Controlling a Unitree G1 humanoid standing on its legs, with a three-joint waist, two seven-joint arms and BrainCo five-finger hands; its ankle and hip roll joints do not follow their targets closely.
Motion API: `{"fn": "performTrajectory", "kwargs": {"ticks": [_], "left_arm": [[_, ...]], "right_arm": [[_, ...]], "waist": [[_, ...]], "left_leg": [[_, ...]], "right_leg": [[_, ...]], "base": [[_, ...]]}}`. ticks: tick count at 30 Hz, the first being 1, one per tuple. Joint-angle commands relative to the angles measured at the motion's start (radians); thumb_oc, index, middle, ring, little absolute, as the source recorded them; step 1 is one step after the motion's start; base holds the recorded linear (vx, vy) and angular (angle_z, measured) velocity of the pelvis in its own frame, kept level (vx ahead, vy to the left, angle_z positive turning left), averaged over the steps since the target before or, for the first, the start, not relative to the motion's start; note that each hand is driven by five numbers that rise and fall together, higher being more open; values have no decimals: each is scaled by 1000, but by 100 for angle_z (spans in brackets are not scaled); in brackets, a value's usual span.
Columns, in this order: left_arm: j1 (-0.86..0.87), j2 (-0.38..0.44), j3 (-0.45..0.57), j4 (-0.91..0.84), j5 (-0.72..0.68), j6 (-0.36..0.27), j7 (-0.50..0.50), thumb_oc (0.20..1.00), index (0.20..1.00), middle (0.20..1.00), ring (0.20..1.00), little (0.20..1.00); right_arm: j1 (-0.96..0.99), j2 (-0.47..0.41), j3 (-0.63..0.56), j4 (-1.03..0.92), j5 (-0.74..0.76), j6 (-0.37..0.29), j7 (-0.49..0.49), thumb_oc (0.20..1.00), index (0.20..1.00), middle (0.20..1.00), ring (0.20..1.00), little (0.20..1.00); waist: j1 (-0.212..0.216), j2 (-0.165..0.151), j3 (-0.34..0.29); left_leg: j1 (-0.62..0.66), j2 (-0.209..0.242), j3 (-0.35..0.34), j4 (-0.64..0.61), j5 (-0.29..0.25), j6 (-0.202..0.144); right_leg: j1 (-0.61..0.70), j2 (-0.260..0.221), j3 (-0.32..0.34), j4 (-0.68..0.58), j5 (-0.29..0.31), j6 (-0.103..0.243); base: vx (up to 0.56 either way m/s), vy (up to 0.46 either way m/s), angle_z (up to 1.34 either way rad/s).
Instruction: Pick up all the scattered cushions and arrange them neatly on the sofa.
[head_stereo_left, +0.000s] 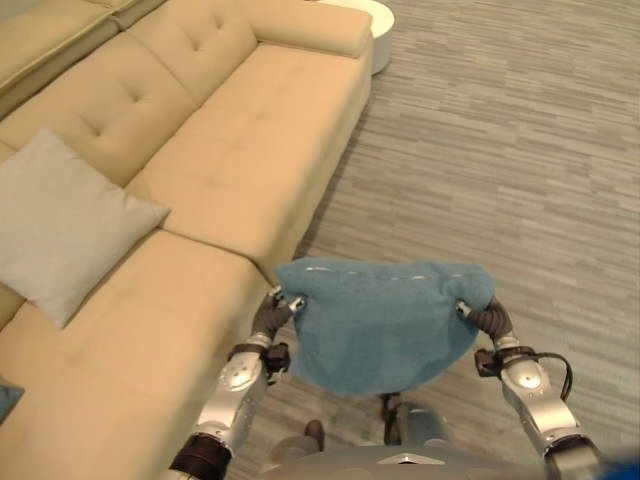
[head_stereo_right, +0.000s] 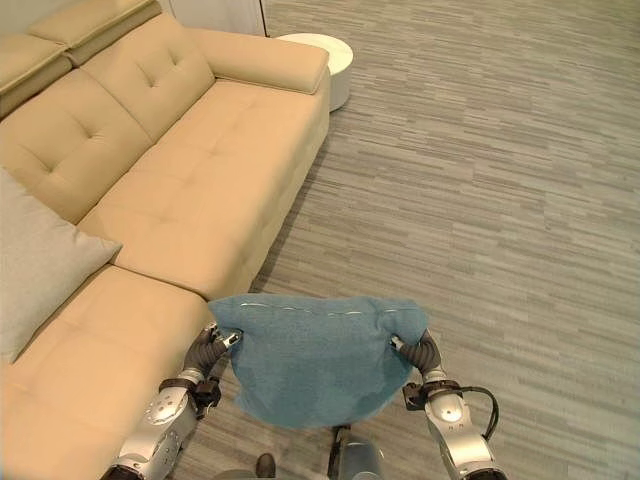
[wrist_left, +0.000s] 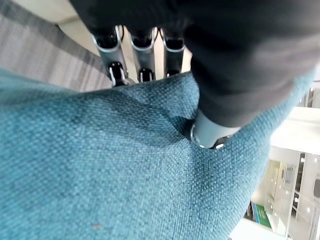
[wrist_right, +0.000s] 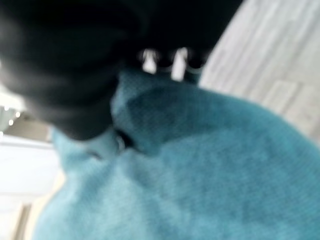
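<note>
- Teal woven fabric is pinched by the left hand (wrist_left: 210, 75): its fingers (wrist_left: 142, 55) are curled over one upper corner of the teal cushion (head_stereo_left: 385, 325) and the thumb is pressed into the cloth from the other side.
- The opposite upper corner of the same cushion is clamped by the right hand (head_stereo_left: 487, 316), fingers folded over the edge and thumb dug into the fabric, as seen in the right wrist view.
- Between the two hands the cushion is held up off the ground, its top edge stretched across and its body hanging down below the fingers.
- Beneath and beyond the hanging cushion, grey striped floor (head_stereo_left: 500, 150) is seen.
- Just beyond the left hand's fingers the front edge of the beige sofa (head_stereo_left: 230, 170) is met; the held cushion is near that edge but not resting on the seat.
- Further out to the left hand's side, a grey cushion (head_stereo_left: 60, 225) is propped against the sofa's backrest.
- Right beside the sofa's far arm, a round white table (head_stereo_right: 320, 60) stands on the floor.
</note>
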Motion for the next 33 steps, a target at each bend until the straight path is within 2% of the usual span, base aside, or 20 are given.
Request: {"fn": "performTrajectory", "kwargs": {"ticks": [1, 2, 3, 5, 7, 10, 13, 15, 17, 18, 19, 20, 21, 22, 24, 26, 28, 29, 31, 33], "left_arm": [[-89, 0, -30, -115, -29, -87, -30, 200, 200, 200, 200, 200], [-93, -2, -33, -113, -25, -86, -30, 200, 200, 200, 200, 200], [-93, -2, -35, -114, -21, -86, -32, 200, 200, 200, 200, 200], [-94, -2, -41, -112, -10, -82, -36, 200, 200, 200, 200, 200], [-95, -5, -37, -109, -12, -82, -29, 200, 200, 200, 200, 200], [-84, 2, -33, -121, -12, -82, -35, 200, 200, 200, 200, 200], [-69, 7, -24, -128, -14, -81, -36, 200, 200, 200, 200, 200], [-58, 18, -24, -135, -7, -74, -41, 200, 200, 200, 200, 200], [-60, 28, -24, -141, -5, -71, -41, 200, 200, 200, 200, 200], [-64, 37, -25, -146, -3, -71, -41, 200, 200, 200, 200, 200], [-67, 43, -22, -149, -3, -74, -38, 200, 200, 200, 200, 200], [-68, 43, -22, -149, -3, -74, -38, 200, 200, 200, 200, 200], [-71, 55, -16, -156, 5, -80, -34, 200, 200, 200, 200, 200], [-70, 58, -15, -159, 5, -82, -35, 200, 200, 200, 200, 200], [-70, 55, -16, -160, 2, -84, -36, 200, 200, 200, 200, 200], [-66, 53, -20, -160, 7, -84, -40, 200, 200, 200, 200, 200], [-70, 47, -19, -158, 6, -82, -41, 200, 200, 200, 200, 200], [-75, 44, -18, -153, 5, -85, -42, 200, 200, 200, 200, 200], [-88, 36, -19, -143, 8, -89, -41, 200, 200, 200, 200, 200], [-95, 29, -30, -138, 21, -93, -55, 200, 200, 200, 200, 200]], "right_arm": [[-60, -9, -22, -124, 32, -99, -11, 200, 200, 200, 200, 200], [-61, -13, -27, -129, 35, -104, -12, 200, 200, 200, 200, 200], [-61, -13, -29, -131, 37, -105, -11, 200, 200, 200, 200, 200], [-59, -15, -32, -129, 38, -106, -18, 200, 200, 200, 200, 200], [-68, -14, -29, -115, 40, -106, -34, 200, 200, 200, 200, 200], [-72, -6, -31, -113, 39, -96, -35, 200, 200, 200, 200, 200], [-60, 5, -21, -123, 31, -95, -21, 200, 200, 200, 200, 200], [-52, 28, -16, -120, 22, -86, -3, 200, 200, 200, 200, 200], [-61, 40, -7, -118, 10, -84, 4, 200, 200, 200, 200, 200], [-71, 40, -1, -120, 7, -86, 9, 200, 200, 200, 200, 200], [-79, 43, 2, -122, 6, -86, 12, 200, 200, 200, 200, 200], [-80, 42, 2, -122, 6, -86, 12, 200, 200, 200, 200, 200], [-91, 54, 7, -125, 4, -88, 18, 200, 200, 200, 200, 200], [-94, 57, 9, -127, 3, -87, 21, 200, 200, 200, 200, 200], [-92, 57, 6, -132, 5, -87, 24, 200, 200, 200, 200, 200], [-93, 52, 5, -142, 13, -90, 26, 200, 200, 200, 200, 200], [-89, 50, 3, -142, 21, -89, 23, 200, 200, 200, 200, 200], [-86, 50, -2, -141, 23, -88, 21, 200, 200, 200, 200, 200], [-88, 48, -7, -140, 18, -88, 17, 200, 200, 200, 200, 200], [-77, 42, -16, -144, 14, -91, 20, 200, 200, 200, 200, 200]], "waist": [[9, -25, -12], [18, -28, -9], [18, -30, -14], [24, -14, -21], [49, -4, -20], [72, -1, -33], [82, 1, -53], [93, -29, -68], [94, -38, -66], [90, -40, -61], [85, -34, -57], [86, -33, -59], [77, -16, -49], [72, -4, -50], [43, 10, -35], [21, 9, -33], [-4, 6, -21], [-16, 0, -18], [-36, 0, -9], [-45, -11, -13]], "left_leg": [[-42, -26, 32, -49, -16, 15], [-77, -35, 39, -102, -37, 25], [-72, -34, 45, -157, -29, 25], [-99, -20, 63, -329, 53, 15], [-111, -33, 71, -498, 139, 2], [-144, -32, 95, -529, 177, -7], [-109, -25, 95, -551, 186, 9], [-100, -51, 89, -492, 142, 36], [-76, -72, 95, -476, 102, 64], [-62, -78, 101, -469, 84, 79], [-46, -79, 106, -468, 72, 89], [-48, -76, 107, -470, 75, 88], [14, -71, 108, -482, 42, 105], [40, -67, 103, -493, 35, 108], [99, -78, 78, -510, 16, 106], [141, -91, 64, -527, 1, 100], [186, -107, 34, -539, -20, 91], [201, -118, 16, -544, -26, 87], [238, -123, -21, -552, -48, 82], [266, -139, -49, -545, -84, 79]], "right_leg": [[106, 7, 27, -21, -46, 110], [127, 12, 34, -28, -60, 113], [130, 9, 36, -29, -65, 116], [160, 29, 30, -42, -86, 120], [219, 52, 45, -64, -114, 125], [277, 61, 70, -69, -147, 121], [301, 59, 89, -44, -178, 124], [307, 16, 107, 54, -187, 153], [259, -14, 114, 185, -130, 187], [228, -28, 118, 256, -78, 209], [200, -40, 112, 320, -38, 222], [197, -37, 113, 319, -34, 221], [124, -58, 90, 424, 1, 226], [86, -56, 79, 428, 5, 216], [20, -32, 66, 399, -52, 194], [-27, -12, 57, 270, -70, 181], [-45, 1, 69, 115, -48, 185], [-69, 8, 107, 61, -23, 196], [-107, 24, 174, 12, 16, 217], [-84, 23, 207, -7, 35, 214]], "base": [[288, -86, -13], [286, -39, -1], [297, -5, 6], [316, 39, -2], [406, 58, 2], [407, 109, -25], [389, 168, -46], [459, 243, -73], [280, 215, -52], [239, 207, -47], [155, 138, -25], [254, 199, -6], [256, 185, 7], [361, 238, -3], [319, 121, 4], [361, 33, 44], [367, -27, 73], [348, -46, 78], [363, -59, 78], [345, -76, 111]]}}
